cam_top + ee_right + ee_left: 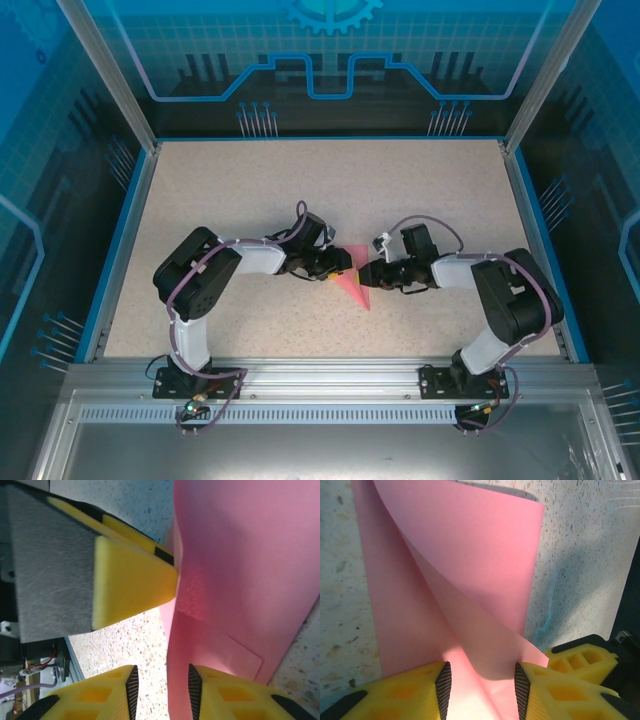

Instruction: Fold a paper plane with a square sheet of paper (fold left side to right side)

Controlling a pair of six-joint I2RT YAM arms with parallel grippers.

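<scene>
Left arm point(205, 275), right arm point(510, 290) alike: black joint housings, white link shells, grey-purple cables point(172, 320) looping alongside. Fingers point(405, 692) yellow, moulded with hollow cells, inner faces lined with black ribbed pads point(443, 685).

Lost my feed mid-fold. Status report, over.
Square sheet of paper part-folded, flap curled up. Left end effector open around flap. Right end effector open astride its edge. Tips crowded together.
</scene>
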